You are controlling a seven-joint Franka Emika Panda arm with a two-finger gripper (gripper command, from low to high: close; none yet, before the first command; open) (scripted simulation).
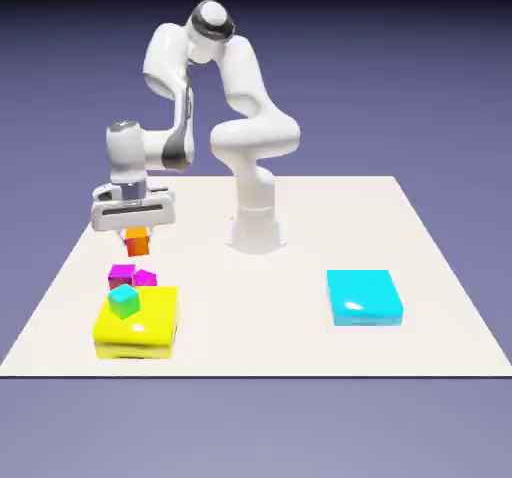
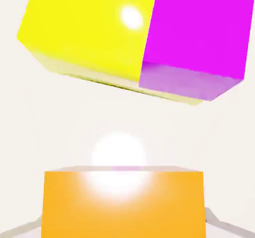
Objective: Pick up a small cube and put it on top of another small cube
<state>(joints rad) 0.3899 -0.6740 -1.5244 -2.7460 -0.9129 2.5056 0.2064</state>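
I have the small orange cube (image 2: 122, 212) between the fingers of the gripper (image 1: 137, 237), clasped on two opposite sides, and in the exterior view it looks to be hanging above the table (image 1: 290, 336). So I'd call the pick done and the placing still to do: the cube sits on no other cube. Nearer the exterior camera are two small magenta cubes (image 1: 122, 275), side by side, then the small teal cube (image 1: 124, 301), seen against the yellow block (image 1: 140, 338); whether it rests on that block I can't tell. The cyan block (image 1: 364, 296) is well apart, toward the exterior view's right. I can't tell which cube is meant as the base. From here I judge that I need to carry mine over one, line it up, lower it and let go.
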